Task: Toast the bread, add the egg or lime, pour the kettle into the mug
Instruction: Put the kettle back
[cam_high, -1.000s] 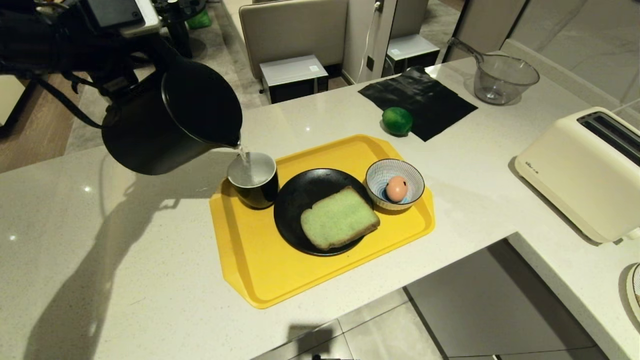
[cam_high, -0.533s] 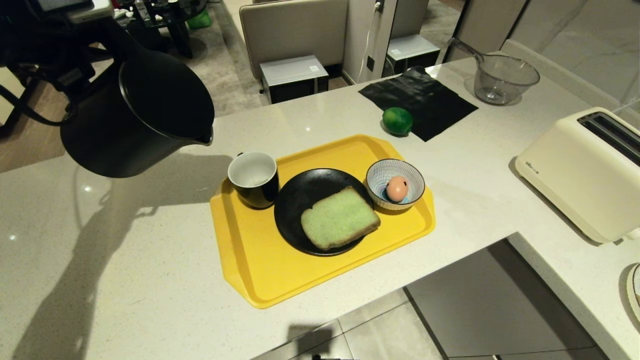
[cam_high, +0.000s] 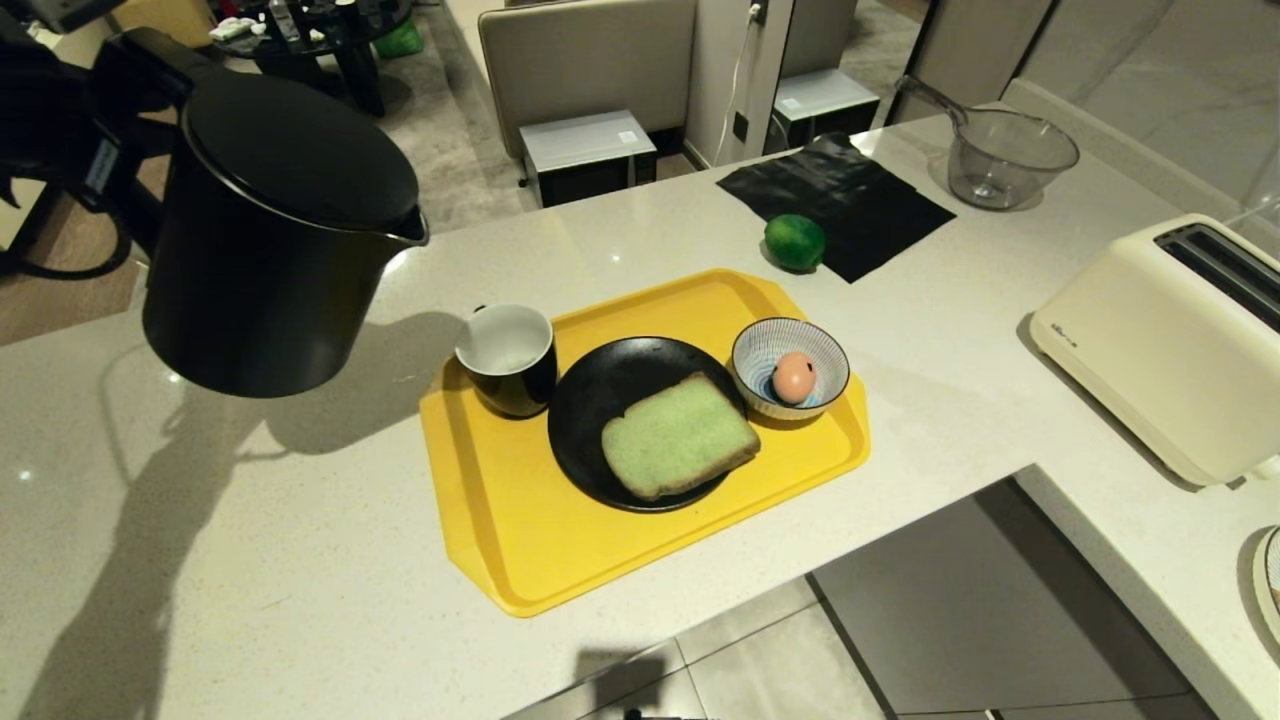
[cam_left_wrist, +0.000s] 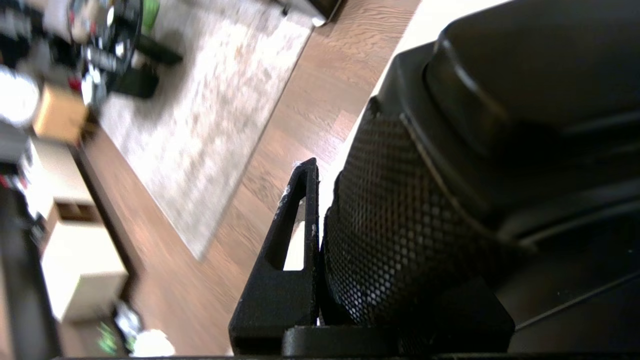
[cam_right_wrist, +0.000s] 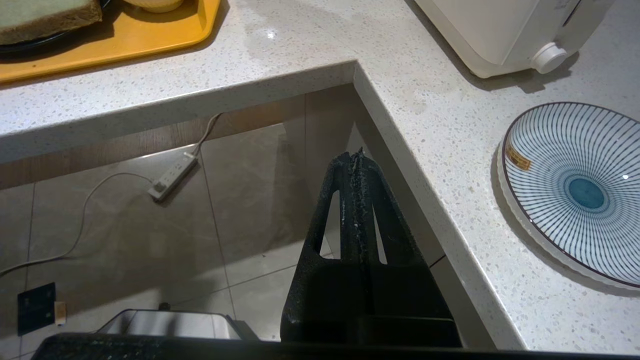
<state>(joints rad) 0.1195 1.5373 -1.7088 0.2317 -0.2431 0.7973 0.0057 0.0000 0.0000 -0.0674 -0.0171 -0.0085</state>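
Observation:
The black kettle (cam_high: 270, 240) hangs nearly upright above the counter, left of the mug (cam_high: 507, 358), its spout toward the mug. My left gripper (cam_left_wrist: 345, 210) is shut on the kettle's textured handle (cam_left_wrist: 400, 225); one finger (cam_left_wrist: 295, 240) shows beside it. The mug stands on the yellow tray (cam_high: 520, 560). The green bread (cam_high: 678, 435) lies on a black plate (cam_high: 600, 390). The egg (cam_high: 793, 377) sits in a striped bowl (cam_high: 760, 345). The lime (cam_high: 795, 242) rests on the counter behind the tray. My right gripper (cam_right_wrist: 356, 156) is shut and empty, low beside the counter's corner.
A cream toaster (cam_high: 1160, 340) stands at the right with its slots up. A black cloth (cam_high: 840, 200) and a clear glass jug (cam_high: 1010, 155) lie at the back. A striped plate (cam_right_wrist: 575, 190) sits near the counter edge. Chairs and floor lie beyond the counter.
The kettle has tipped back from pouring to nearly upright and moved left, away from the mug. The stream of water has stopped. The right arm has not moved.

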